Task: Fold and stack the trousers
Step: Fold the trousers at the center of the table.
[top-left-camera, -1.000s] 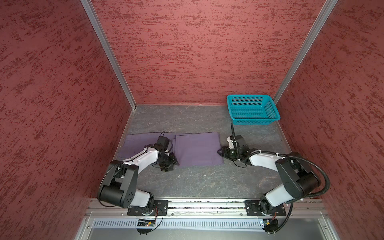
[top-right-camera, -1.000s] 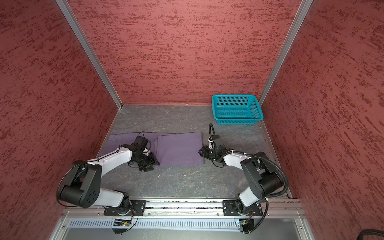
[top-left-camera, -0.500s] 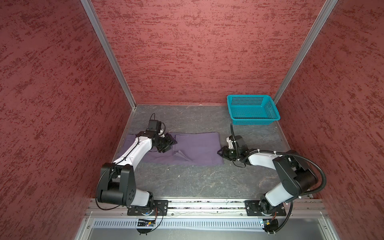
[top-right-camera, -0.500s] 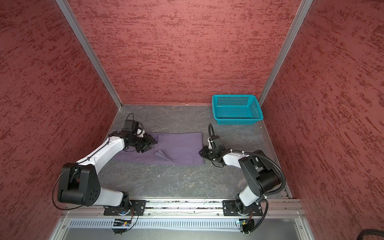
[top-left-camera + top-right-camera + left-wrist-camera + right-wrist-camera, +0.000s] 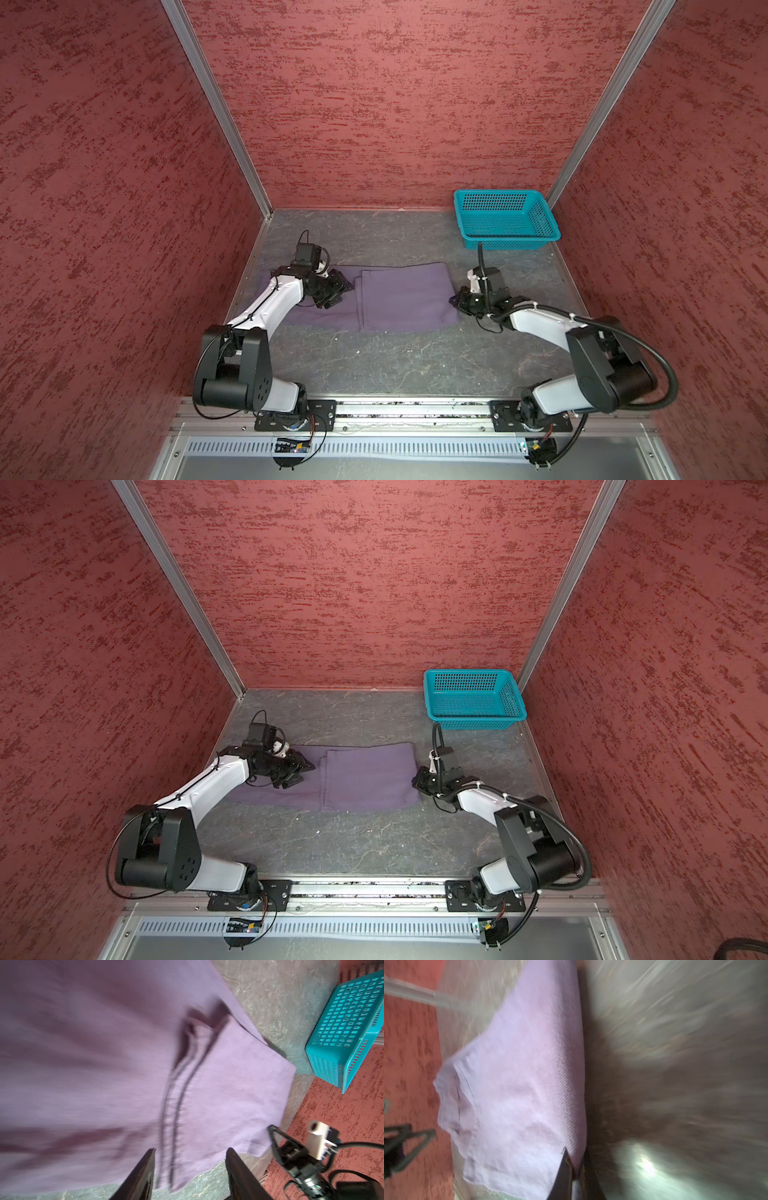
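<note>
- trousers (image 5: 399,297): muted purple soft woven cloth, lying as a flat rectangular band mid-table on the grey marbled tabletop (image 5: 395,365), between the two arms
- right part is doubled over, with a straight fold edge; dark stitched seam lines run along it in the left wrist view
- right gripper (image 5: 574,1157): thin dark jaws pinched closed on the trousers' right-hand edge; fine ribbed weave shows there, view is blurred
- left gripper (image 5: 190,1150): dark tapered fingers spread apart, nothing between them, over the single-layer left part by the fold edge
- basket (image 5: 505,244): teal plastic mesh, rectangular with flared walls, in the far right corner, well apart from the cloth
- walls (image 5: 395,104): rough red mottled panels
</note>
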Controlling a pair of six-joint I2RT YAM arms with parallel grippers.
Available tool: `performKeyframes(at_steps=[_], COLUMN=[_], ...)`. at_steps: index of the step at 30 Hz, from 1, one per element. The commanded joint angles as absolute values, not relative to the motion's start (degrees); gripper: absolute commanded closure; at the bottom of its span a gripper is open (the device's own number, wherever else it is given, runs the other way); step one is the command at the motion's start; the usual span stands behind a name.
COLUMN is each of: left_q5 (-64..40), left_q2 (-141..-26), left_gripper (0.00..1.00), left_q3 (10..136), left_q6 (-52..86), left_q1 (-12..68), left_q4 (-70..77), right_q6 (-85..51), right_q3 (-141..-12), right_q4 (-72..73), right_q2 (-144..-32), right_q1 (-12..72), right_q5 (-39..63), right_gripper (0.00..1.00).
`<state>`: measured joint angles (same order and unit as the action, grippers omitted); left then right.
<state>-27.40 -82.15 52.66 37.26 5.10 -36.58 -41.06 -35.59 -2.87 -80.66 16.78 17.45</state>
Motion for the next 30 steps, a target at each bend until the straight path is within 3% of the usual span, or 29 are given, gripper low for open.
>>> performKeyframes(at_steps=[1, 11, 19, 26, 30], left_q5=[-28.69, -29.18, -24.24, -26.24, -28.09], left_q2=[-81.9, -80.34, -80.54, -84.56, -87.57], left_gripper=[0.44, 0.44, 0.43, 0.43, 0.43], left_q3=[52.11, 51.87, 47.09, 45.24, 45.42], left_q6=[37.1, 34.49, 33.24, 35.53, 37.08], left_q1=[4.79, 1.17, -0.15, 5.71, 8.04], left_q4=[-34.53, -35.62, -33.48, -27.39, -24.24], right_q6=[-36.59, -29.44, -27.39, -29.44, -30.62], right_q3=[-35.56, -44.25, -57.05, -64.85, -68.17], right_q4=[-11.94, -32.14, -39.3, -38.58, -38.97], right_q2=[-75.27, -63.78, -62.08, -65.29, -67.42], right_q1=[12.03, -2.3, -7.54, -7.39, -0.45], right_q5=[11.47, 2.07, -2.8, 2.69, 0.24], right_gripper=[1.0, 1.0, 1.0, 1.0, 1.0])
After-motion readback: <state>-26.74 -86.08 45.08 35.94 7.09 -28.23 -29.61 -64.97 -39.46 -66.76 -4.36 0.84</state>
